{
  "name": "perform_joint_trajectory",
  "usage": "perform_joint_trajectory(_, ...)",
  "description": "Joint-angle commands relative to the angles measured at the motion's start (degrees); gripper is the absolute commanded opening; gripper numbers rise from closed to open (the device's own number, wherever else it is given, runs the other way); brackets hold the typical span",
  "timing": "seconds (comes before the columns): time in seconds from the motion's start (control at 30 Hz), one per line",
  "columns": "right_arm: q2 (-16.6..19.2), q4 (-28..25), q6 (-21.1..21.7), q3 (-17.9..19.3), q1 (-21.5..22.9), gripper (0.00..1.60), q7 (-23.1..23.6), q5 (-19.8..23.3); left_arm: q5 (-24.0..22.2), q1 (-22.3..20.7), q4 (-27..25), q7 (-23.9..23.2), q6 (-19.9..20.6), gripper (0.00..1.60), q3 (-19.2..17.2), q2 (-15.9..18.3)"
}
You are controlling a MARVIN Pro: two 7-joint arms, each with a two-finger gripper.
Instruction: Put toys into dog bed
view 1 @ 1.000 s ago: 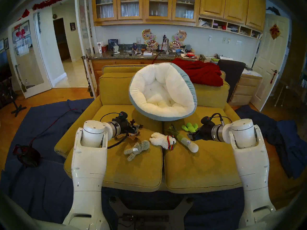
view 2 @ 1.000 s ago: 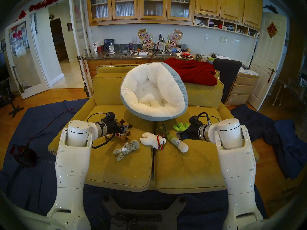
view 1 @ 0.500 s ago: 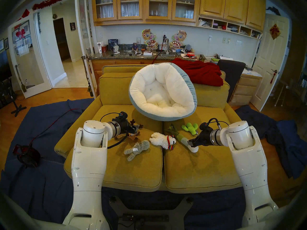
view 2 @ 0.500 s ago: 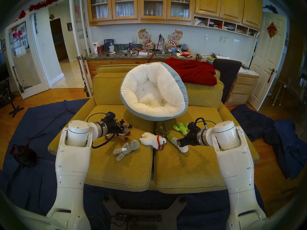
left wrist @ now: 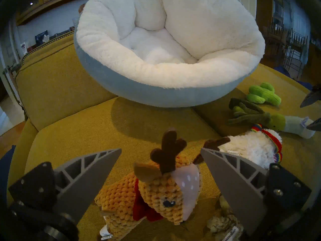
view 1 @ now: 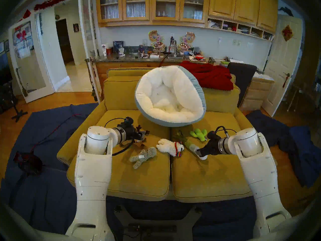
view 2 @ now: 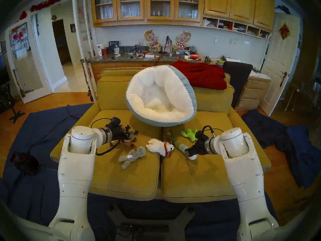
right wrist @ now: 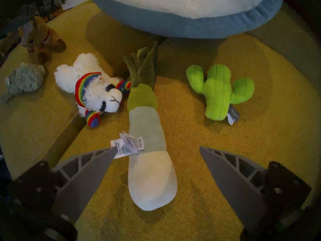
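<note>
The right gripper (view 1: 199,151) covers most of the white end of the leek (view 1: 190,145) in the head view. The left gripper (view 1: 141,134) hides most of the reindeer (view 1: 139,128), at 12 o'clock from the grey fuzzy toy (view 1: 143,156). In the right wrist view, the top edge cuts off the dog bed (right wrist: 182,25), and the reindeer at 10 o'clock is dark and blurry.

We are swinging our right gripper (right wrist: 156,149) away from the cactus (right wrist: 219,91) and lowering it, fingers spread, over the white end of the leek (right wrist: 149,159).
</note>
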Motion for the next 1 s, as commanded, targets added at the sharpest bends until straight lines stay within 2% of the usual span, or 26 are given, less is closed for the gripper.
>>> perform_joint_trajectory(0.0,0.32,-0.26,-0.43,-0.05,1.07,1.6,0.18,0.01,-0.2,-1.74,-1.59,0.01,-0.1,1.6,0.05,0.01)
perform_joint_trajectory(0.53,-0.84,2.61,-3.63,-0.19,1.08,1.6,-0.94,-0.71,-0.2,-1.74,-1.59,0.02,-0.1,1.6,0.05,0.02)
perform_joint_trajectory(0.57,-0.92,2.76,-3.86,-0.16,1.02,1.55,-1.14,-0.77,-0.2,-1.74,-1.59,0.02,-0.1,1.6,0.06,0.02)
perform_joint_trajectory(0.63,-1.09,2.85,-4.1,-0.07,0.91,1.2,-1.4,-0.82,-0.2,-1.74,-1.59,0.02,-0.1,1.6,0.06,0.02)
perform_joint_trajectory(0.67,-1.16,2.84,-4.18,-0.02,0.84,0.82,-1.5,-0.84,-0.2,-1.74,-1.59,0.02,-0.1,1.6,0.06,0.02)
perform_joint_trajectory(0.7,-1.28,2.77,-4.32,0.07,0.71,0.7,-1.7,-0.87,-0.2,-1.74,-1.59,0.02,-0.1,1.6,0.06,0.02)
perform_joint_trajectory(0.73,-1.36,2.71,-4.44,0.13,0.61,0.46,-1.81,-0.88,-0.2,-1.74,-1.59,0.02,-0.1,1.6,0.06,0.02)
perform_joint_trajectory(0.77,-1.48,2.58,-4.69,0.23,0.43,0.32,-2.07,-0.91,-0.2,-1.74,-1.59,0.02,-0.1,1.6,0.06,0.02)
perform_joint_trajectory(0.8,-1.54,2.5,-4.85,0.29,0.3,0.02,-2.19,-0.92,-0.2,-1.74,-1.59,0.02,-0.1,1.6,0.06,0.02)
perform_joint_trajectory(0.97,-1.66,1.09,-5.63,1.12,-0.41,0.0,-2.67,-0.72,-0.2,-1.73,-1.58,0.03,-0.12,1.6,0.06,0.02)
